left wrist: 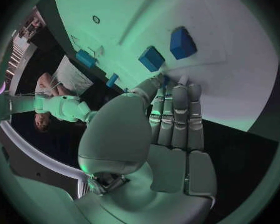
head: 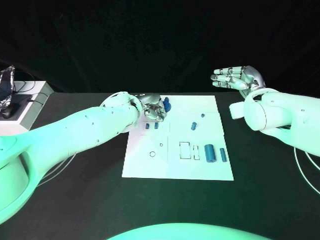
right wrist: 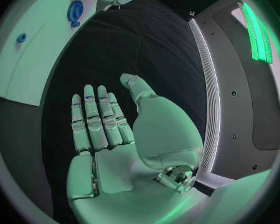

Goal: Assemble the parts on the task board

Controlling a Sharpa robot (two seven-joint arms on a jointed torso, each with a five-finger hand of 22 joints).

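my silver left hand (head: 151, 107) is down at the far left corner of the white rectangular task board (head: 176, 167), fingertips (left wrist: 175, 87) pressed to the board just beside two small blue block parts (left wrist: 167, 51). a blue round gear-like part (head: 166, 104) sits right at that hand in the head view; i cannot tell whether i'm pinching the small blue part at my fingertips or only touching next to it, the fingers cover the contact. so left hand state: cannot tell.

my silver right hand (head: 236, 77) hangs over the black surface (head: 275, 190) beyond the board's far right corner, palm flat, fingers close together, holding nothing.

step, as i judge it: picking up or seating a part at the far corner, early in the assembly. two blue cylinders (head: 215, 153) lie loose near the board's right edge beside outlined slots, small blue pegs (head: 194, 125) mid-board.

next move needs a confirmed pinch on the small blue part at my fingertips, then a lift clear of the blocks.

hard to read: slot shapes, the gear's teeth.
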